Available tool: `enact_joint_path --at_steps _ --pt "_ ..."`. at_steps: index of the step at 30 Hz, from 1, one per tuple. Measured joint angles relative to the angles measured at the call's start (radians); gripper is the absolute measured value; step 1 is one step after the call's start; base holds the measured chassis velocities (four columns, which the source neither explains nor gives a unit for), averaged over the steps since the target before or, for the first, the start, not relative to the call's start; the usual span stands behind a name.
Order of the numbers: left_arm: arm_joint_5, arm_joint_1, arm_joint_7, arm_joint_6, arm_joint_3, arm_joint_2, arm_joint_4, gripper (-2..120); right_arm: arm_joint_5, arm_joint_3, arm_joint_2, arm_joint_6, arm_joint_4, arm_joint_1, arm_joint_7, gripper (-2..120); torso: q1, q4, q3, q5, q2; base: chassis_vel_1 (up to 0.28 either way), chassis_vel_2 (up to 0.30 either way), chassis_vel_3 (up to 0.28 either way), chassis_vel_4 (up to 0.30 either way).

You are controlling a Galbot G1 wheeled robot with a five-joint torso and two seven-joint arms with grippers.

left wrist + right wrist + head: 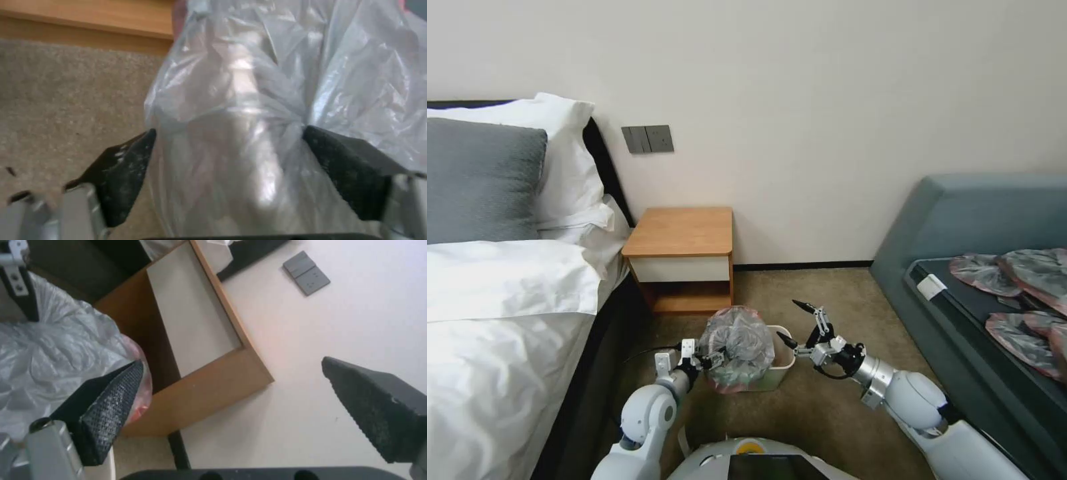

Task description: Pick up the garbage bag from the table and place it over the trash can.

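The task looks more than half done, but not finished. Nearest to the robot, the left gripper is at the left side of the trash can, and in the left wrist view its two dark fingers stand on both sides of a thick fold of the garbage bag; the film fills the space between them and looks loose at the fingertips, so I judge that the jaws are open around the bag. The bag is no longer on the table; it is bunched up as a puffy lump on the top of the can, covering the left and middle part of the opening, while the right rim of the can is bare. What is left, I think, is to spread the mouth of the bag and pull it over the whole rim. The bag is thin grey film, translucent, with many wrinkles and shiny folds, and a pinkish-red edge shows low on it. To the right of the can, the right gripper is lifted beside the bag with its jaws wide apart, holding nothing. Farther back, the table stands against the wall with nothing on its top.
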Motion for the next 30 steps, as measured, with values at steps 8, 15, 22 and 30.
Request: enact_joint_path --at_steps 8,15,22,30 --pt "0.025 -0.005 -0.002 0.003 0.015 -0.018 0.01 53 0.001 0.001 -0.005 0.0 0.005 -0.001 0.0 100 0.0 0.0 0.0 -0.0001 0.0 0.0 0.0 0.0 0.0" --pt "0.031 -0.015 -0.018 0.003 -0.012 -0.017 -0.008 27 -0.003 -0.002 -0.001 0.003 0.001 0.001 0.0 100 0.0 0.0 0.0 0.0 0.0 0.0 0.0 0.0 0.0" --pt "0.031 -0.01 -0.015 0.003 -0.016 -0.014 -0.005 9 -0.004 -0.006 0.001 0.004 0.001 0.003 -0.001 100 0.0 0.0 0.0 0.0 0.0 0.0 0.0 0.0 0.0" --pt "0.055 -0.002 -0.01 0.0 0.0 -0.02 0.002 9 -0.004 -0.004 -0.001 0.006 0.004 -0.001 -0.001 100 0.0 0.0001 0.0 0.0002 0.0 0.0 0.0 0.0 0.0"
